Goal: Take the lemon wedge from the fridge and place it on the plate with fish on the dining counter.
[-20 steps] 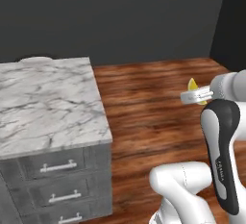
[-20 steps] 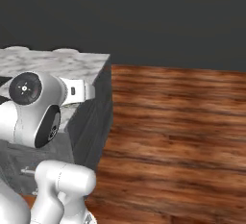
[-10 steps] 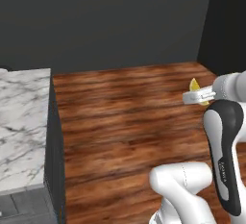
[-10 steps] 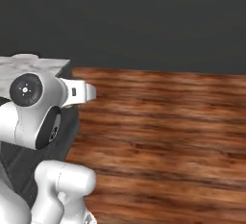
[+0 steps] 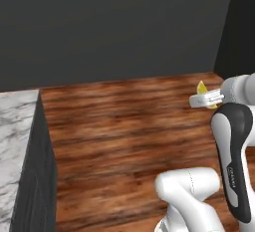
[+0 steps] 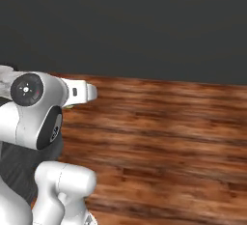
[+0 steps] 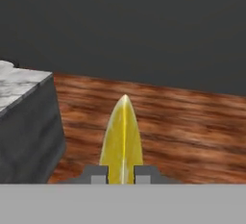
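hand (image 7: 121,174) pinches lemon (image 7: 122,139) tight | risk: tiny lemon slips out over the floor (image 5: 124,126) | cause: thin grip, bumpy ride to desk (image 5: 15,141)

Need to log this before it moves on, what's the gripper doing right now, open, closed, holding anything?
Gripper: closed on the lemon wedge, which sticks out yellow between the two fingertips.

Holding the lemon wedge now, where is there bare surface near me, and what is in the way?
The marble counter top at the left is bare where it shows; its dark side wall borders the wood floor, open to the dark back wall. The gripper grips the lemon wedge.
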